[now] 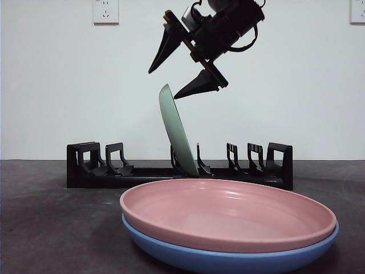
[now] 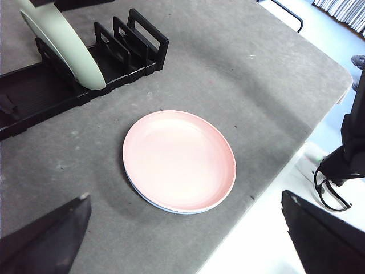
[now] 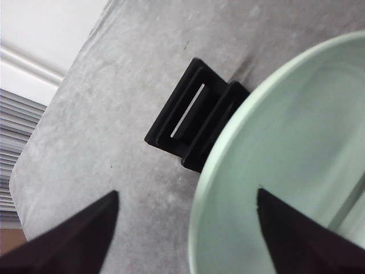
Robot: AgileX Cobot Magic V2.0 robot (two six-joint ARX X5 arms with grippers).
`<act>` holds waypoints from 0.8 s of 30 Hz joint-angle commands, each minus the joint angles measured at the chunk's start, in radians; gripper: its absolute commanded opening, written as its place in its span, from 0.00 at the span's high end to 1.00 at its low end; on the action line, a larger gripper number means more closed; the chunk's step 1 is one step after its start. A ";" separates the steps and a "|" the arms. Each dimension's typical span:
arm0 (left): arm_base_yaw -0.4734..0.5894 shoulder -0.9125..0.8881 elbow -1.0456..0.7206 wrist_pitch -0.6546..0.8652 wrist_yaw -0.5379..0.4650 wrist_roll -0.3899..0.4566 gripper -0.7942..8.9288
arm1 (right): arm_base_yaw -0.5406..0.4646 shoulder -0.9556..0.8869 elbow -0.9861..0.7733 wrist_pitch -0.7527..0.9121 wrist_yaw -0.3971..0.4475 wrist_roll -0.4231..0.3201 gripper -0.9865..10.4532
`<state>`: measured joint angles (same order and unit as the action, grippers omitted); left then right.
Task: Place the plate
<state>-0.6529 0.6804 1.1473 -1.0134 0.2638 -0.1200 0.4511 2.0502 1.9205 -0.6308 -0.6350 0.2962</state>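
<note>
The pale green plate is smooth, round and shallow. It stands on edge in a middle slot of the black slotted rack, tilted, with its upper rim leaning to one side. The right end effector hangs just above that rim with both pointed black jaws spread wide, released and gripping nothing.

The tabletop is grey and matt, with a felt-like texture. Nearer the front camera, a glossy pink plate lies nested on a blue plate, clear of the rack.

The left end effector hovers well above this stack, its jaws apart and empty. The left wrist view shows the stack from overhead as a full circle. The right wrist view shows the green plate's concave face and one rack end.
</note>
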 commanded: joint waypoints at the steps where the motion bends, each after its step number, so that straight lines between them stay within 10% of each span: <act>1: -0.008 0.005 0.023 0.010 -0.002 -0.001 0.37 | 0.010 0.035 0.027 0.011 -0.014 0.000 0.70; 9: -0.008 0.005 0.023 0.006 -0.002 -0.001 0.37 | 0.011 0.042 0.027 0.021 -0.012 -0.008 0.90; 24: -0.008 0.005 0.023 -0.019 -0.006 0.000 0.37 | 0.011 -0.017 0.058 0.042 -0.021 0.011 0.90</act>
<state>-0.6529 0.6804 1.1473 -1.0386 0.2607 -0.1200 0.4541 2.0514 1.9366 -0.6083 -0.6434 0.3050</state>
